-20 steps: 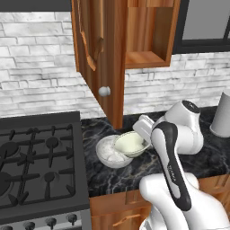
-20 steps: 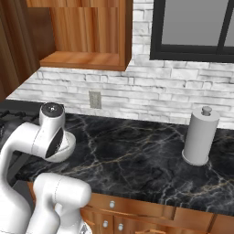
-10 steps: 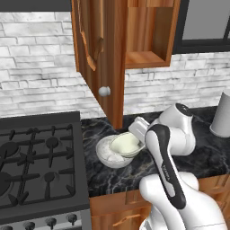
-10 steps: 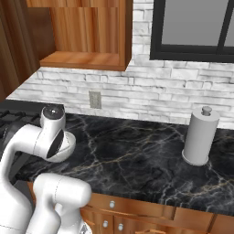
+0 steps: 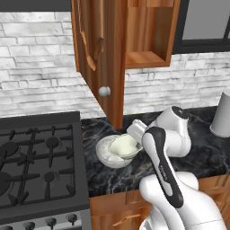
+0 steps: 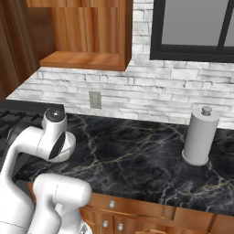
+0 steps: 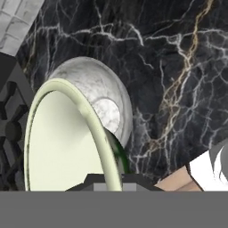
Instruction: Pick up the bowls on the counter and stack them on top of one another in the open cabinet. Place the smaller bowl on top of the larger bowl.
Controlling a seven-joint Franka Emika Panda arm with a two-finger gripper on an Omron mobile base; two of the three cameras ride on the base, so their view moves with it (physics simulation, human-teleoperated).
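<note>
Now smaller bowl [image 7: 62,142] tilted, rim-gripped.

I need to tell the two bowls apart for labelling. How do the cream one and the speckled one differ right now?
The smaller bowl is plain cream; the larger bowl is speckled grey-white and wider. The smaller bowl hangs tilted, its rim pinched by the tool; the larger bowl sits upright on the counter. Both are round.

no readable text, labels or signs
</note>
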